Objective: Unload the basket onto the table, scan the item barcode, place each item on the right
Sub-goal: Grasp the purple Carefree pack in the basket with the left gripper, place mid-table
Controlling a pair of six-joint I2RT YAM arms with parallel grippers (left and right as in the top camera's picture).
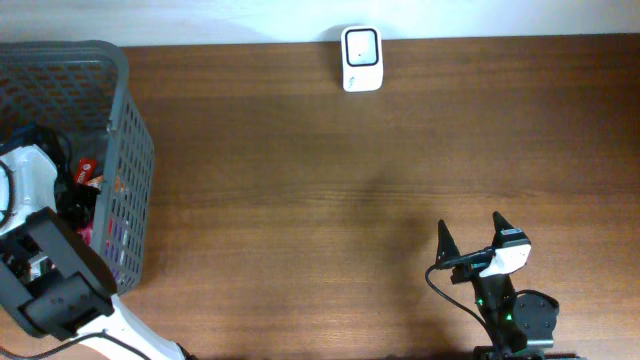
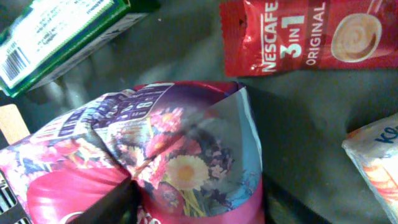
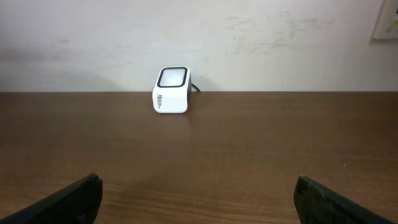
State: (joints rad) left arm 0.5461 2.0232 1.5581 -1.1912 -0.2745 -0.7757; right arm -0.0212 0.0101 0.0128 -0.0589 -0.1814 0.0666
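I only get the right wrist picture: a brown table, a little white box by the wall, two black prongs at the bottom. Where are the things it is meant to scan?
Observer: In a grey basket at the table's left end. The overhead view shows the left arm bent over it.
Operator: What is in there?
Observer: The left wrist view shows a pink floral pouch right under that camera, filling much of the picture.
Operator: Any of those striped codes showing?
Observer: Yes, a barcode on a green box in the upper left corner of that view.
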